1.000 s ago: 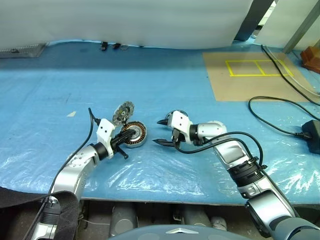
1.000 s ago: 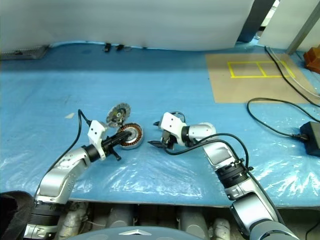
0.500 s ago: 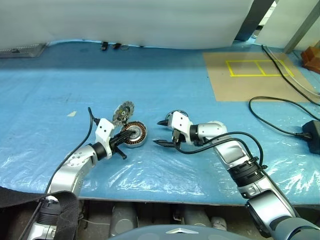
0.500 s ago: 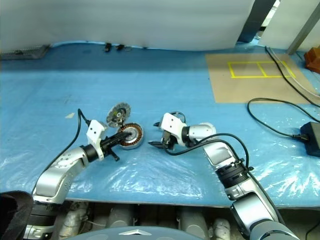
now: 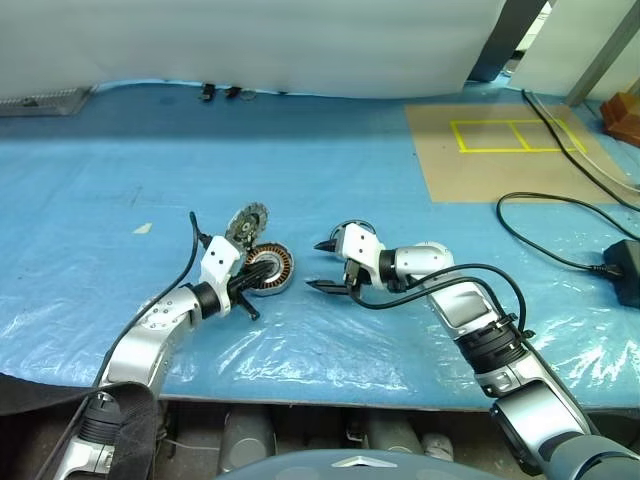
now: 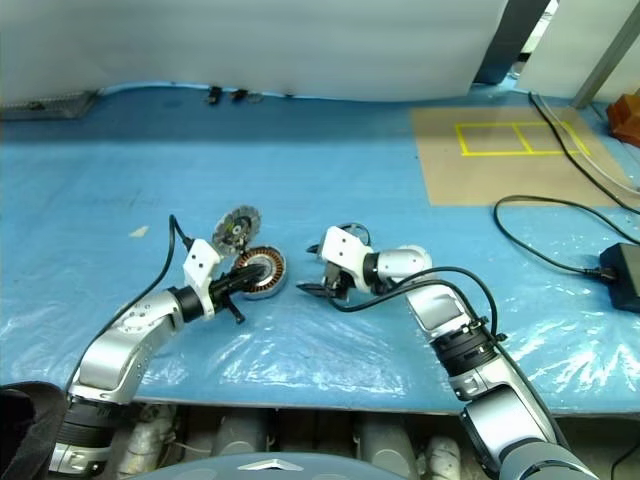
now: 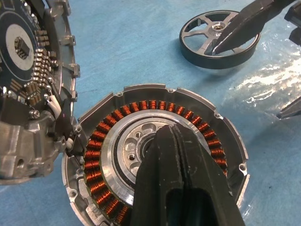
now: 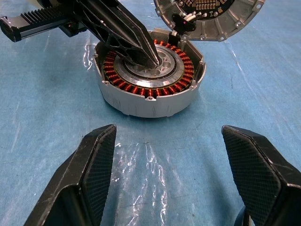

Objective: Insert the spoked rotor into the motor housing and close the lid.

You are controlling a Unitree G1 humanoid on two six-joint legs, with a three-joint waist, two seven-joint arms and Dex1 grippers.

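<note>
The motor housing (image 5: 272, 270), a silver puck ringed with copper windings (image 7: 101, 136), lies on the blue sheet. Its lid (image 5: 247, 222), a ribbed disc carrying a circuit board (image 7: 28, 56), stands tilted open at the housing's far edge, joined by wires. My left gripper (image 7: 173, 136) is shut, its tip resting on the housing's central hub (image 8: 146, 59). The spoked rotor (image 7: 218, 40), a dark ring with spokes, lies flat beside the housing. My right gripper (image 8: 168, 129) is open and faces the housing from the right, with one fingertip (image 7: 225, 40) over the rotor.
A cardboard sheet with yellow tape (image 5: 500, 150) lies at the back right. A black cable (image 5: 560, 240) runs to a black adapter (image 5: 628, 270) at the right edge. The table's front edge (image 5: 330, 385) is close below both arms.
My left wrist has rolled a little, with its tip still on the hub. The right arm, housing, lid and rotor have not moved.
</note>
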